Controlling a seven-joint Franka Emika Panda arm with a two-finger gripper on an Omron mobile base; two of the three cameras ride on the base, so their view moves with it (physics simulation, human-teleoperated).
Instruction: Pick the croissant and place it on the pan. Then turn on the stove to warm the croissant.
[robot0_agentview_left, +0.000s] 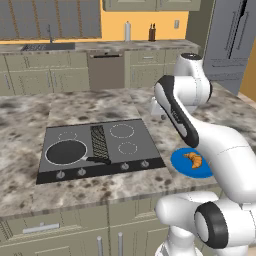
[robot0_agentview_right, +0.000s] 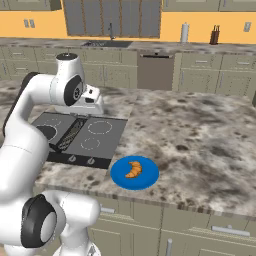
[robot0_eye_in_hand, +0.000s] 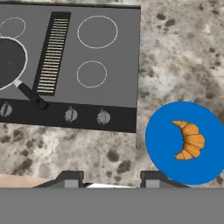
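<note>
Croissant (robot0_eye_in_hand: 189, 140) on blue plate (robot0_eye_in_hand: 157, 144), pan (robot0_eye_in_hand: 8, 61) empty on stove (robot0_eye_in_hand: 109, 57), claw (robot0_eye_in_hand: 112, 178) open, empty

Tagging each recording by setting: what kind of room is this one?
A simulated home kitchen, it seems. A stove with a pan sits in a marble-look counter, and a croissant lies on a blue plate. Cabinets and a sink line the far wall.
</note>
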